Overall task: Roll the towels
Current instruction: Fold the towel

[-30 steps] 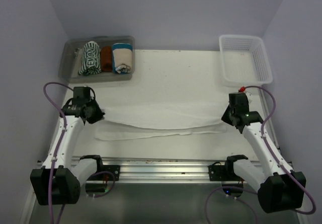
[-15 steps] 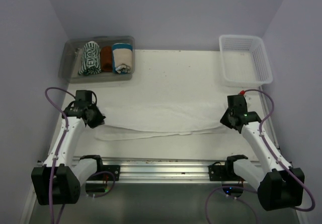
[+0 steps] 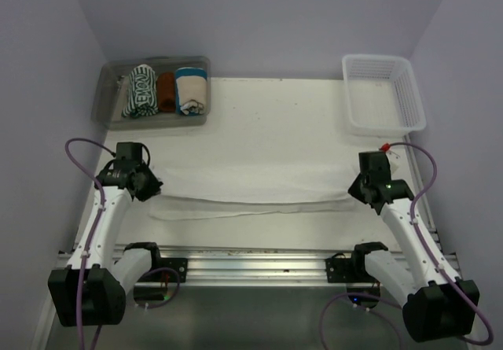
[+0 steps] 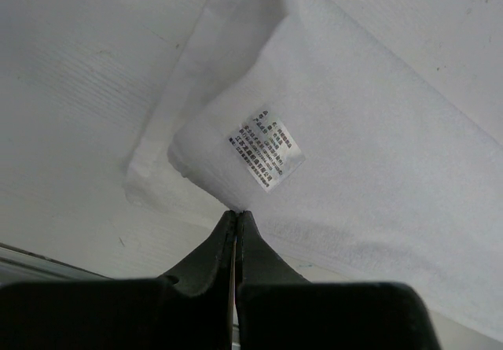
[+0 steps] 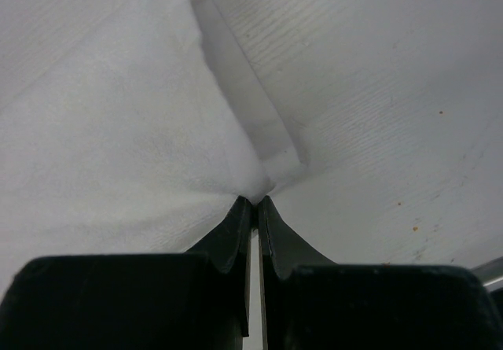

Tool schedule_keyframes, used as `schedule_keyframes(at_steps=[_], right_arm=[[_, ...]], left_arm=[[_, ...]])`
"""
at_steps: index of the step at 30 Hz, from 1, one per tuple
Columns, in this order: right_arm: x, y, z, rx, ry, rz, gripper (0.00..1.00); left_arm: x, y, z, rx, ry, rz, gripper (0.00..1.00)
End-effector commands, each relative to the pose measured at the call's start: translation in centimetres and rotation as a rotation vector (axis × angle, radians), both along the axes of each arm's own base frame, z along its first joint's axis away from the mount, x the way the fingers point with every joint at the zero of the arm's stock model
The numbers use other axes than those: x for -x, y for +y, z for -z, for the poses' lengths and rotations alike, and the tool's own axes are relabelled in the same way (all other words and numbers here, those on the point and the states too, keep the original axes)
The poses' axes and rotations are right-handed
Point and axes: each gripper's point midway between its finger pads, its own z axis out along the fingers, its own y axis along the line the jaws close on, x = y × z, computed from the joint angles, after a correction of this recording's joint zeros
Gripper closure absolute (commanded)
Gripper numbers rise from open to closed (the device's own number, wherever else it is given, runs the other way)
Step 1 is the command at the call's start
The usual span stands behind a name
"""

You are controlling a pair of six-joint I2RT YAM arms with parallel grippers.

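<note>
White towel (image 3: 251,181) lies folded in a long band across the near half of the table (image 3: 275,106). Left gripper (image 4: 236,216) is clamped on its left corner, right gripper (image 5: 255,202) on its right. Striped towel (image 3: 140,90) sits rolled in the far-left bin (image 3: 108,79).

Bare tabletop (image 3: 275,106) stretches between bin (image 3: 108,102) and basket (image 3: 385,90).
</note>
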Motion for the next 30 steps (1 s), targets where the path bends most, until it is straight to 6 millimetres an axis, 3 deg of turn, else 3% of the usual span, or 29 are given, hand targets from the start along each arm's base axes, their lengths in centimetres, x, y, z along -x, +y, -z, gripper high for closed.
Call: schedule_keyframes(at_steps=[1,12,13,14,16,17,18,21,27,30], right_arm=[[0.7,-0.3,0.4,-0.006,0.004,0.044,1.00],[1.3,0.4,2.2,-0.051,0.057,0.055,1.00],[1.1,0.5,2.2,-0.052,0.051,0.053,0.99],[1.0,0.5,2.2,-0.055,0.050,0.050,0.93],[0.7,0.7,2.2,-0.062,0.047,0.039,0.81],[0.6,0.8,2.2,-0.063,0.049,0.033,0.68],[0.5,0.9,2.1,-0.064,0.048,0.025,0.60],[-0.2,1.0,1.7,-0.060,0.038,0.010,0.42],[-2.0,0.7,0.5,-0.022,0.026,-0.019,0.39],[-3.7,2.6,-0.7,-0.075,-0.015,-0.133,0.41]], left_arm=[[0.8,-0.1,0.1,0.018,0.000,-0.032,1.00],[1.1,0.0,1.0,0.017,0.055,-0.044,1.00],[1.2,-0.3,1.2,0.031,0.062,-0.032,0.96],[1.1,-0.4,1.4,0.037,0.064,-0.028,0.73],[1.4,-0.9,1.9,0.060,0.075,-0.015,0.44],[1.4,-0.9,2.0,0.061,0.075,-0.017,0.30],[1.4,-0.9,2.0,0.061,0.074,-0.013,0.27],[0.8,-1.2,1.1,0.078,0.041,0.000,0.24],[-2.1,-0.4,-1.8,0.027,-0.068,0.013,0.30],[-3.4,-0.5,-2.0,0.031,-0.086,0.030,0.34]])
